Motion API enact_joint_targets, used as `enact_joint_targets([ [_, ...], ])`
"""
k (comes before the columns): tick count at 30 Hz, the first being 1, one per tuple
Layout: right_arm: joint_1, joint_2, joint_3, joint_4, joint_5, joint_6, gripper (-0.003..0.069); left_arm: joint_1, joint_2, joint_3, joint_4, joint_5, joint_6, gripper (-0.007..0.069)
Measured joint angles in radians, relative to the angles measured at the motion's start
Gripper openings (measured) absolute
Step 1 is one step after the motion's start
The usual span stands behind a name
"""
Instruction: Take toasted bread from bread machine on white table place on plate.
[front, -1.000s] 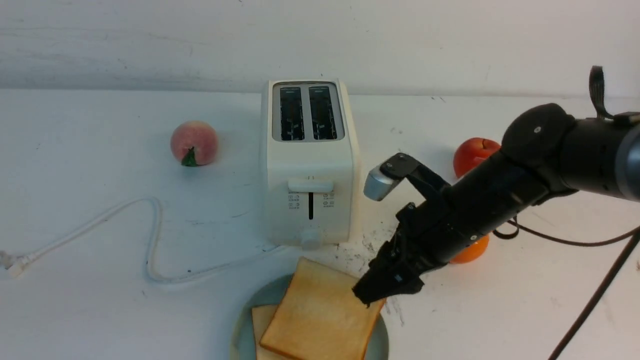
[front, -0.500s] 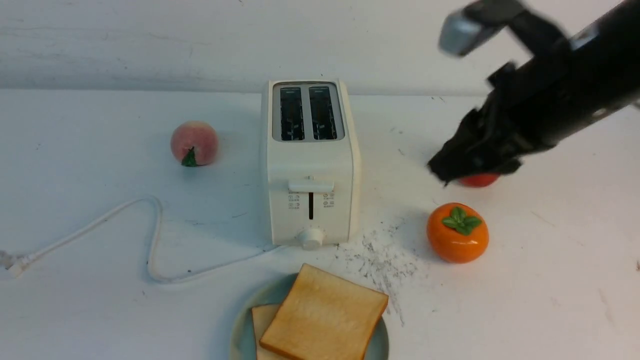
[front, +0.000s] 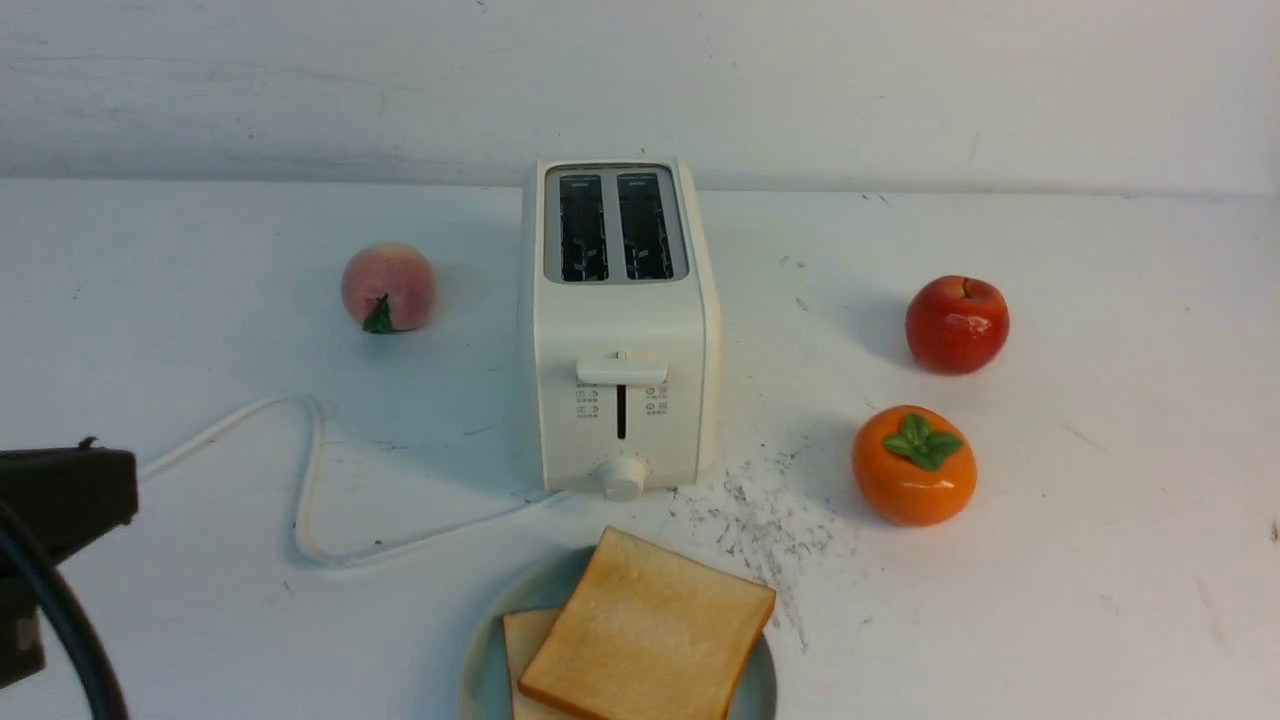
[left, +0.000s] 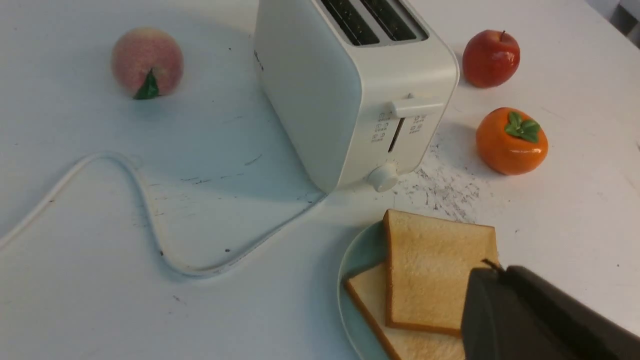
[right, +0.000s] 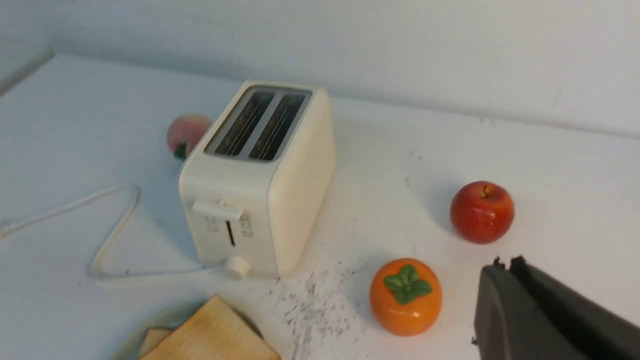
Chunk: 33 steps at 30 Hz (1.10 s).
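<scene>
**Both toast slices on the plate, in front of the bread machine**

The boxy cream-white two-slot bread machine (front: 620, 330) stands upright on the scuffed white worktop (front: 1100, 600). Its lever (front: 621, 371) sits at the top of its track and its round knob (front: 623, 477) faces the camera. The two slots show only dark wire guides.

Just in front of the bread machine lies the round, pale teal-green plate (front: 480, 670), cut off by the frame edge. It carries both square slices of toasted bread. The upper slice (front: 648, 640) lies flat, golden-tan with a darker crust, and overlaps the lower slice (front: 525, 640), which peeks out on its left.

A white cord (front: 310, 470) loops away to the left of the bread machine. A pink peach (front: 388, 285) sits left of it. To its right sit a red apple (front: 957, 325) and, nearer the camera, an orange persimmon with a green leaf cap (front: 914, 465). Dark grey speckles (front: 760, 520) mark the worktop between the bread machine and the persimmon.

The left gripper (left: 492, 272) hangs over the worktop well left of the plate, its black fingers pressed together and holding nothing. The right gripper (right: 505, 265) is raised high above the worktop, out of the front view. Its fingers are likewise pressed together and empty.
</scene>
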Motion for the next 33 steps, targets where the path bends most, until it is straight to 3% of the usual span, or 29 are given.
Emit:
enact_joint_targets([
  [7,0.000,-0.375,0.483,-0.096,-0.327,0.097,-0.0008,0.000,0.001,0.065,-0.028,-0.139,-0.001,-0.0014],
  [12,0.000,-0.436,0.651,-0.096,-0.447,0.123,-0.0002,0.000,0.001,0.067,-0.031,-0.177,-0.001,-0.0014],
  [33,0.000,-0.437,0.841,-0.099,-0.450,0.129,0.0017,0.000,0.001,0.067,-0.033,-0.182,-0.001,-0.0014],
])
